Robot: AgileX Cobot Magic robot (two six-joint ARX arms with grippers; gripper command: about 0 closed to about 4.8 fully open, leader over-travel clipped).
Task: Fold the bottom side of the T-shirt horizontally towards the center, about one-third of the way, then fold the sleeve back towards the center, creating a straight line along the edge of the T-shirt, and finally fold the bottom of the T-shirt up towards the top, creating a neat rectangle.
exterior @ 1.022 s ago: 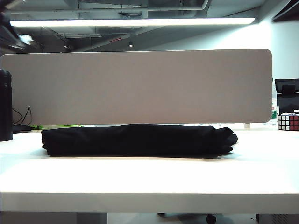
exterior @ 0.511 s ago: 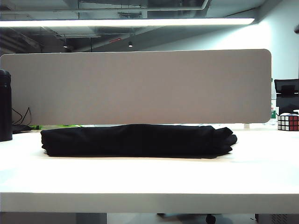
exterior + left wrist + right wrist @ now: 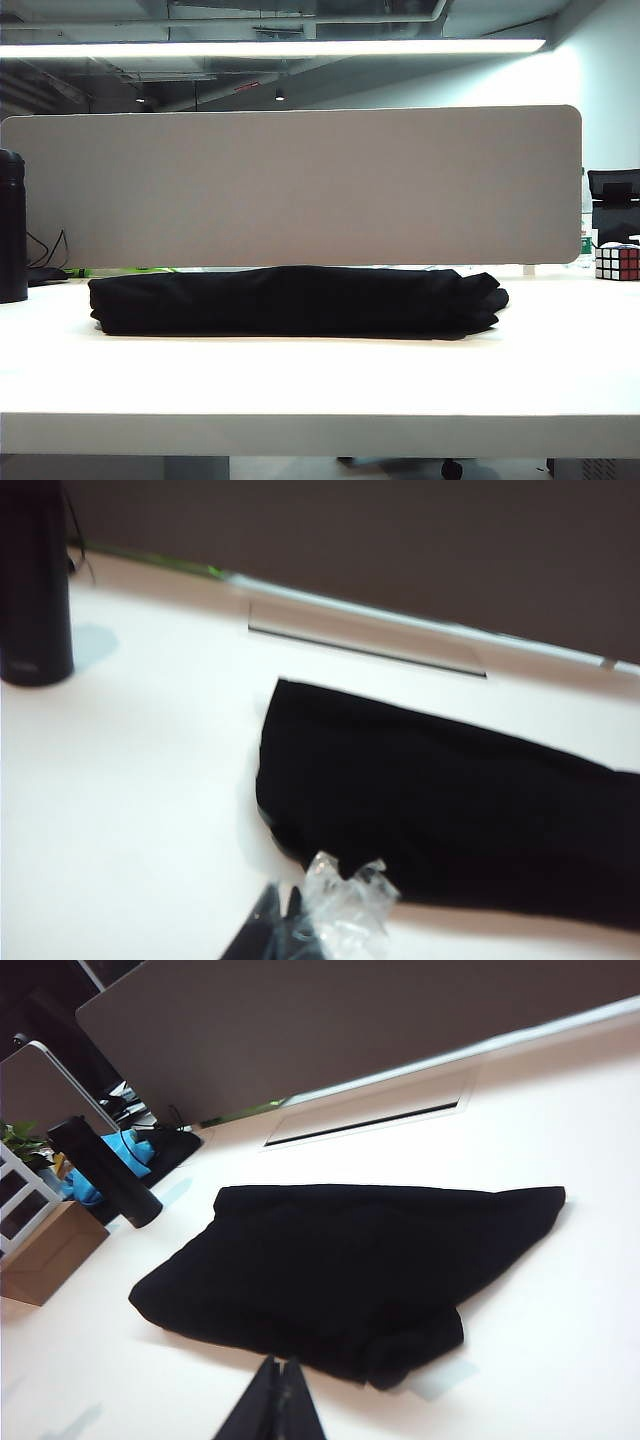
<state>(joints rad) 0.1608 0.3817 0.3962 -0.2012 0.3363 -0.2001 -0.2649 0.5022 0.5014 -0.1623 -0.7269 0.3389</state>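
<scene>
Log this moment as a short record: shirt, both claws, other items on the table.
T-shirt: folded into a flat black bundle, mid-table
Left claw: shut, empty, above the table beside the shirt
Right claw: shut, empty, clear of the shirt
Table: white
Other items: black bottle far left; Rubik's cube far right

Exterior view: the dark blurred shape seen at the upper left edge one second ago is gone. The folded black cloth T-shirt sits where it did half a second ago. No other change noted.
</scene>
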